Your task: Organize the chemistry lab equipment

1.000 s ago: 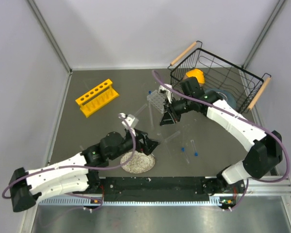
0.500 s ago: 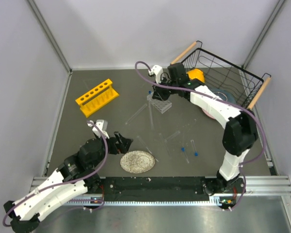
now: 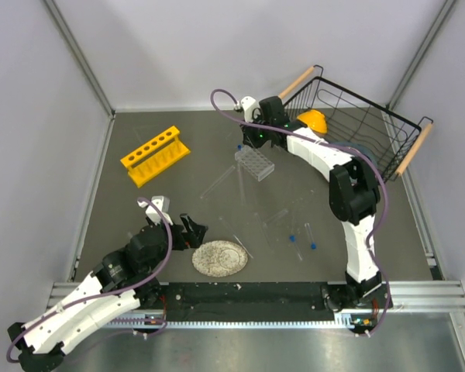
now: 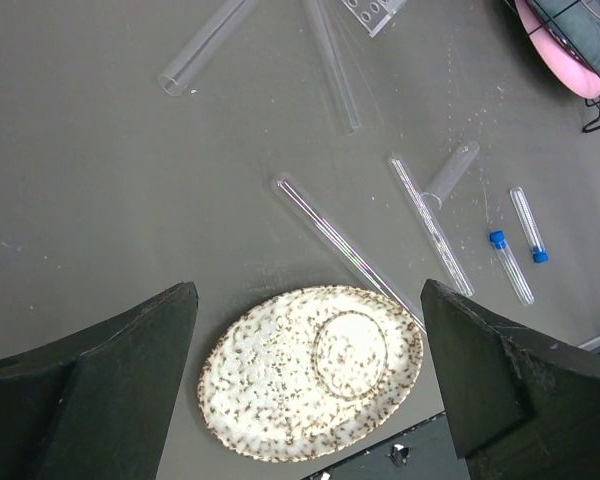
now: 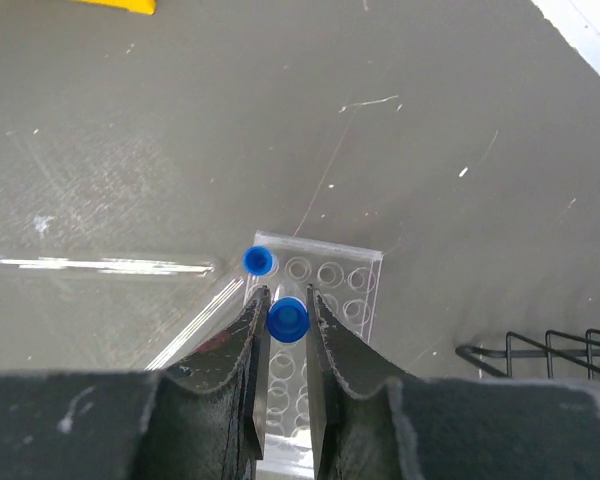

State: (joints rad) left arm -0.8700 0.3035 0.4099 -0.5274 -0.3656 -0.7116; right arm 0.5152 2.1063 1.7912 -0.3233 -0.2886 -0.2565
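My right gripper [image 5: 288,300] is shut on a short clear blue-capped vial [image 5: 288,318], held upright just above the small clear plastic rack [image 5: 355,290]. A second blue-capped vial [image 5: 258,261] stands in that rack's corner hole. In the top view the right gripper [image 3: 252,144] is at the rack's [image 3: 254,163] far end. My left gripper [image 4: 308,295] is open and empty above the speckled disc [image 4: 310,370]. Long test tubes [image 4: 345,240] lie loose on the table, and two vials [image 4: 510,267] lie to the right. The yellow six-hole rack [image 3: 155,155] stands at far left.
The black wire basket [image 3: 387,124] with dishes stands at the back right, close behind the right arm. The speckled disc [image 3: 219,258] lies near the front edge. More test tubes [image 3: 217,182] lie between the clear rack and the disc. Grey walls enclose the table.
The right gripper has swung from the table's middle to the far end of the clear rack, holding the vial. The left arm has drawn back towards the near left.
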